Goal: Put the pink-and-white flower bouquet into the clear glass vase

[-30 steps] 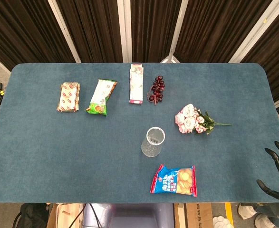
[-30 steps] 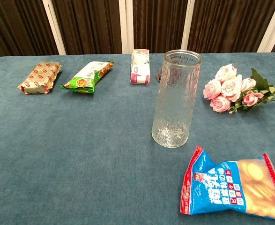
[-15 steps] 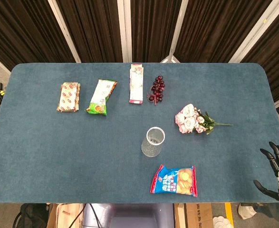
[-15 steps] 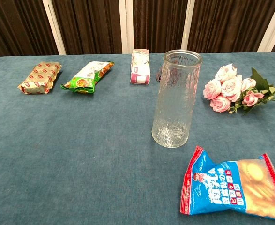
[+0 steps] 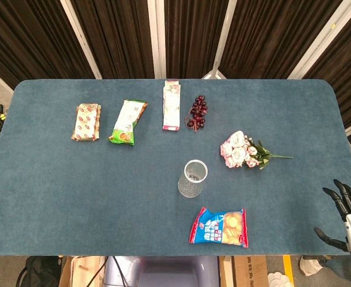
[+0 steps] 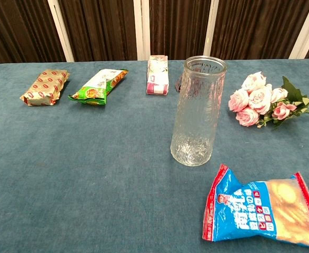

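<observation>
The pink-and-white flower bouquet (image 5: pixel 244 153) lies flat on the blue table, blooms to the left and green stem to the right; the chest view shows the bouquet (image 6: pixel 263 99) at the right. The clear glass vase (image 5: pixel 192 178) stands upright and empty near the table's middle, left of and nearer than the flowers; in the chest view the vase (image 6: pixel 198 111) is tall and textured. My right hand (image 5: pixel 346 217) hovers at the lower right past the table's corner, fingers spread, holding nothing, far from the bouquet. The left hand shows in neither view.
A blue snack bag (image 5: pixel 219 227) lies just in front of the vase. Along the back sit a brown packet (image 5: pixel 86 122), a green packet (image 5: pixel 127 121), a pink-and-white box (image 5: pixel 171 105) and dark grapes (image 5: pixel 197 112). The table edge (image 5: pixel 340 119) runs down the right.
My right hand has drifted slightly left and down at the lower right corner, fingers still spread. The objects on the table have not moved.
</observation>
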Robot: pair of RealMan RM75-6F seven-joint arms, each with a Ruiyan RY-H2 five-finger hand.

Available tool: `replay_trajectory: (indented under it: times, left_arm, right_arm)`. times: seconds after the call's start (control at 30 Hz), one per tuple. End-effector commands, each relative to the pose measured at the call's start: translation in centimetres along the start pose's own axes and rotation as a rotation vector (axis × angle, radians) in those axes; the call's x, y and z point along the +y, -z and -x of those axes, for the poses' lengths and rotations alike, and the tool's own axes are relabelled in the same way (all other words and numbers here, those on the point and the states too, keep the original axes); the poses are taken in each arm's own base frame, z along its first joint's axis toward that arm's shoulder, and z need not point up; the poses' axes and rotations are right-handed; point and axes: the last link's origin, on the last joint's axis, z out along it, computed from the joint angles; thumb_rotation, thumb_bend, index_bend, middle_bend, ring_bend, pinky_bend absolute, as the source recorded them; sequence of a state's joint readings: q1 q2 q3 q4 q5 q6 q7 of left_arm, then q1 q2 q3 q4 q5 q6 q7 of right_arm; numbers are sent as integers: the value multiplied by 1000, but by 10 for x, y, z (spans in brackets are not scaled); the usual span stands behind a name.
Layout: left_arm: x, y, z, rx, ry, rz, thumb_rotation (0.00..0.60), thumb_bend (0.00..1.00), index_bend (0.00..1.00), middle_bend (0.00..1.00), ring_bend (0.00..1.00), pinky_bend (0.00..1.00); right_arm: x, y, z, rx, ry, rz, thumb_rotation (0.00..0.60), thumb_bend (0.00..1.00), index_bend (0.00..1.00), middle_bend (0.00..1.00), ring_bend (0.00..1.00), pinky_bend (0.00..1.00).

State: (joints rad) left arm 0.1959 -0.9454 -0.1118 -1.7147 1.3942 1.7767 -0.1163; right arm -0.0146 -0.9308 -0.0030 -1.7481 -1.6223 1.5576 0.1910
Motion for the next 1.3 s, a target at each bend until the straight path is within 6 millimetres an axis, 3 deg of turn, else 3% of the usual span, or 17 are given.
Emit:
replay_trajectory:
  times: [0.03, 0.23, 0.47, 0.7, 1.3]
  left_arm:
    - [0, -1, -2, 39, 9, -4, 600, 194, 140, 0, 0, 25]
    - [4, -1, 2, 63, 4, 2, 600, 194, 135, 0, 0, 26]
    - [7, 0, 3, 68, 1, 7, 600, 195, 135, 0, 0, 26]
    - [7, -4, 6, 74, -21, -12, 600, 195, 135, 0, 0, 26]
    - [8, -3, 8, 97, -68, -50, 600, 195, 135, 0, 0, 26]
  right_arm:
    - [1, -16, 4, -37, -62, -20, 600, 207, 160, 19, 21, 0]
    - [-3, -56, 5, -99, -115, -48, 600, 198, 160, 19, 21, 0]
    - [-12, -118, 13, -180, -87, 0, 600, 183, 159, 18, 0, 0]
    - [-19, -171, 35, -220, 36, 67, 600, 183, 39, 0, 0, 0]
    - [-56, -236, 69, -341, 87, 89, 600, 183, 0, 0, 0, 0]
